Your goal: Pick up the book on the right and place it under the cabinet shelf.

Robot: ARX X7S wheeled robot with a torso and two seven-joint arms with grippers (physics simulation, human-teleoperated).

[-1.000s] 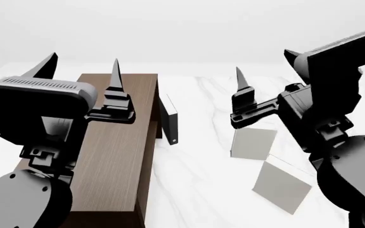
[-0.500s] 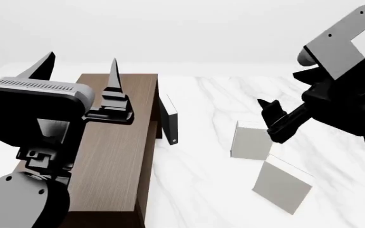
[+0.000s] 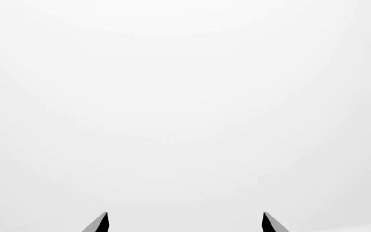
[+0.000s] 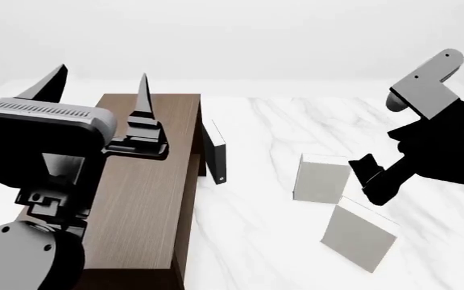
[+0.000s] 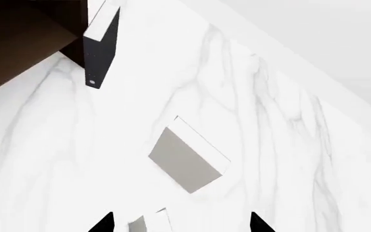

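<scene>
No writing shows on the book (image 4: pixel 359 237) or the boxier white book (image 4: pixel 322 179). The right gripper (image 5: pixel 180 223) has its fingers (image 5: pixel 103 224) apart above the book, seemingly without touching it. The left gripper (image 3: pixel 184 223) fingers are apart, empty, above the cabinet shelf (image 4: pixel 147 199).

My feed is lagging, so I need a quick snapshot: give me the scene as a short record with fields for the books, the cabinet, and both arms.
surface: white marble tabletop
cabinet shelf: dark brown wood-grain box, left part of head view; black book with white page edges at its right side
book: white, nearest and rightmost, not gripped
other book: white, beyond it, toward the cabinet
right gripper: jaws open, above the books, holding nothing
left gripper: raised over the cabinet, jaws open, empty
task state: book not yet picked up
</scene>
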